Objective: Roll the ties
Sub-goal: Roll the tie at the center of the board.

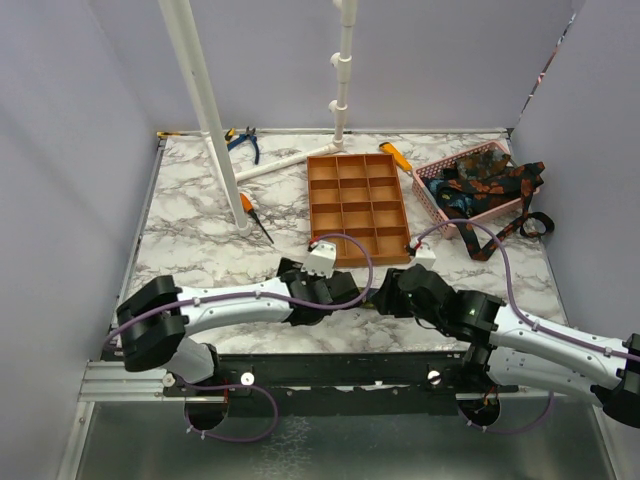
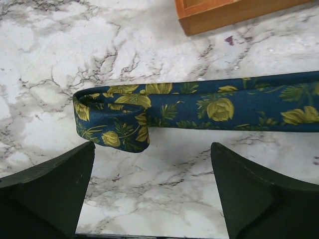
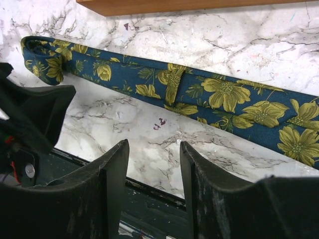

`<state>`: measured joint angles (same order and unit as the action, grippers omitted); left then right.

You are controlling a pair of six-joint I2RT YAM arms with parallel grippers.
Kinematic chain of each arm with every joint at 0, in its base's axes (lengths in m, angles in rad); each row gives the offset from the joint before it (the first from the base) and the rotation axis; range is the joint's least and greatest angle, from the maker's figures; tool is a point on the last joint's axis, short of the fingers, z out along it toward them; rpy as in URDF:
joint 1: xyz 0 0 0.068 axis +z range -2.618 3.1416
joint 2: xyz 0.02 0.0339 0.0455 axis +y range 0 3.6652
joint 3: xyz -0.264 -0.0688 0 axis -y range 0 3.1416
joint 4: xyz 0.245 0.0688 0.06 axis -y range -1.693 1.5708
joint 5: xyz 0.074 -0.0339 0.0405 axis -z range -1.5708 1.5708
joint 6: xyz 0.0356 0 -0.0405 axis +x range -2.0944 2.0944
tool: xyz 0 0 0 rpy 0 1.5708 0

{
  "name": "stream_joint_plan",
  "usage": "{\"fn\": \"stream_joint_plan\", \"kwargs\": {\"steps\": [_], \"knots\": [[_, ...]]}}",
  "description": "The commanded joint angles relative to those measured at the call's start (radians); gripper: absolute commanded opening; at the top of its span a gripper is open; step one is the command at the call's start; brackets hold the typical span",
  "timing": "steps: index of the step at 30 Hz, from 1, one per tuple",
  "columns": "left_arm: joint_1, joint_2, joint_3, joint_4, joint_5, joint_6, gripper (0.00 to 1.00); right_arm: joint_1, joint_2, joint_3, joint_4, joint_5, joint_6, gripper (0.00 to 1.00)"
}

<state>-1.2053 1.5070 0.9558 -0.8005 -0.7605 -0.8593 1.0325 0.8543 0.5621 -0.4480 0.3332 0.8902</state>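
From above, the table [image 1: 200,240] is white marble pattern with grey veins, and plain pale walls [image 1: 60,150] close it on three sides. Two white pipes [image 1: 205,110] stand on the far left part. An orange tray [image 1: 358,205] lies in the middle. At its right is a pink basket [image 1: 432,195] full of dark ties [image 1: 480,185], and one of them hangs out onto the table. Blue pliers [image 1: 243,140] lie near the far wall. The left pincer [image 1: 335,290] and the right pincer [image 1: 390,295] are close together near the front edge, just before the tray.

From the left wrist, a blue tie [image 2: 199,107] with yellow flowers lies flat on the marble and runs to the right out of the picture. Its left end is folded over on itself. A corner of the tray [image 2: 224,15] is just beyond it. The left pincer [image 2: 152,147] is spread wide and pinches nothing; the tie is just in front of its tips.

From the right wrist, the same tie [image 3: 224,97] crosses the table slantwise, and the tray [image 3: 174,6] edge is above it. The right pincer [image 3: 153,144] stands partly spread over bare marble, near the tie but apart from it.
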Motion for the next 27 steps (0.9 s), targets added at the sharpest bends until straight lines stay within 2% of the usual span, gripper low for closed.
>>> {"fn": "stream_joint_plan", "kwargs": {"steps": [1,3,6,9,11,15,20,27], "knots": [[0.040,-0.137,0.007,0.029,0.118,0.033,0.99,0.001,-0.003,0.033,0.009,0.003,-0.029,0.50],[0.097,-0.235,-0.038,0.058,0.151,0.016,0.99,0.001,0.017,0.033,0.074,-0.065,-0.073,0.49],[0.268,-0.446,-0.172,0.189,0.259,0.004,0.98,0.002,0.085,0.048,0.193,-0.183,-0.127,0.42],[0.433,-0.646,-0.306,0.348,0.378,0.005,0.98,0.004,0.204,0.086,0.301,-0.334,-0.165,0.36],[0.521,-0.715,-0.373,0.417,0.444,0.011,0.99,0.007,0.312,0.125,0.395,-0.418,-0.164,0.34],[0.695,-0.700,-0.462,0.491,0.641,0.035,0.99,0.022,0.558,0.290,0.432,-0.480,-0.154,0.32],[0.856,-0.676,-0.514,0.535,0.824,0.055,0.99,0.023,0.759,0.450,0.479,-0.503,-0.116,0.30],[0.893,-0.668,-0.535,0.526,0.797,0.028,0.99,0.019,0.952,0.554,0.462,-0.513,-0.049,0.28]]}}
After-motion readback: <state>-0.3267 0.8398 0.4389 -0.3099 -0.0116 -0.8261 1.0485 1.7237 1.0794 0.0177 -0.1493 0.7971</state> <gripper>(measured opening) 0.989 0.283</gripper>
